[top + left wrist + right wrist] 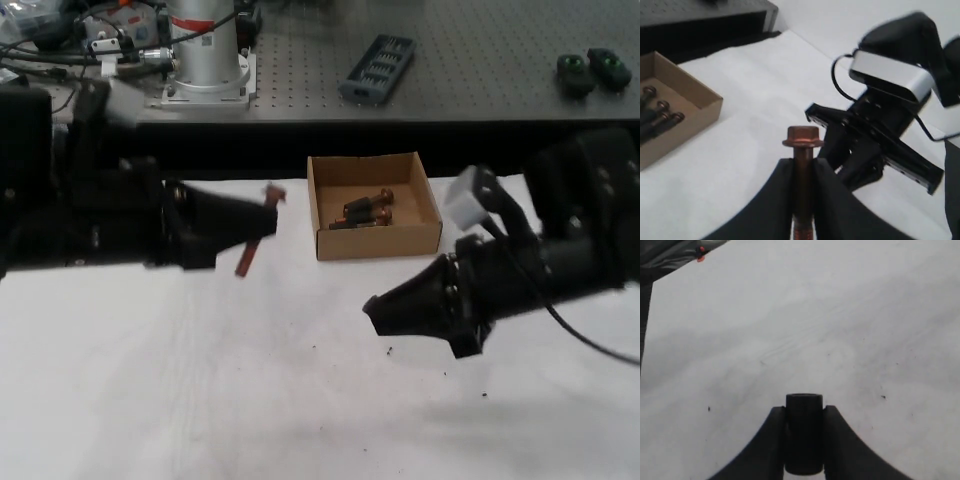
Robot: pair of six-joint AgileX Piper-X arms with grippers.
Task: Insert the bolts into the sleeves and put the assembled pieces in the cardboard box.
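Alignment was, in our judgement, the whole matter of this step: the bolt had to meet the bore of the sleeve on one axis before any pushing.

In the high view the left end effector was closed on the bolt, which hung tilted above the white desk, its head end nearer to the cardboard box. The right end effector hovered well apart from the bolt, so a slow approach seemed wise to us. The box stood open between and behind the two arms, with assembled pieces lying inside; we could not count them surely there.

In the left wrist view the bolt was pinched by its shank between the two fingers, the flanged head free beyond them. The cardboard box held three assembled pieces side by side.

In the right wrist view the right end effector gripped the dark sleeve, whose open end pointed outward over the desk. We would hold this sleeve motionless, let the other arm bring the bolt, and push only lightly, because a skewed entry could jam or shift the sleeve in its grip.
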